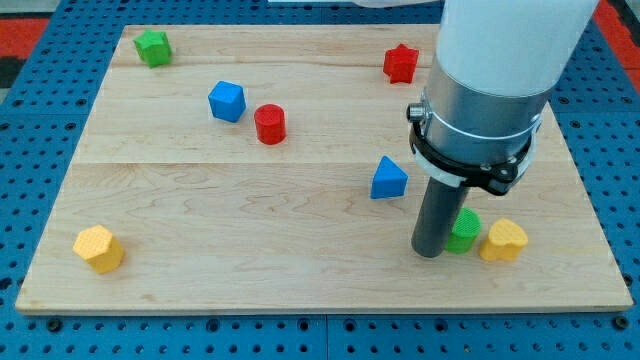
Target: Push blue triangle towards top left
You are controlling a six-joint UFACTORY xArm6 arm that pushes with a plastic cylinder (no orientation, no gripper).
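Observation:
The blue triangle (388, 179) lies on the wooden board (250, 200), right of centre. My tip (430, 254) rests on the board below and to the right of the blue triangle, a short gap away. The tip touches or nearly touches the green block (464, 231) on its right. The arm's grey and white body rises above the rod toward the view's top right.
A yellow heart-like block (503, 241) sits right of the green block. A blue cube (227, 101) and red cylinder (270, 124) lie upper left of centre. A green star (153, 47) is at top left, a red star (400, 63) at top right, a yellow hexagon (98, 248) at bottom left.

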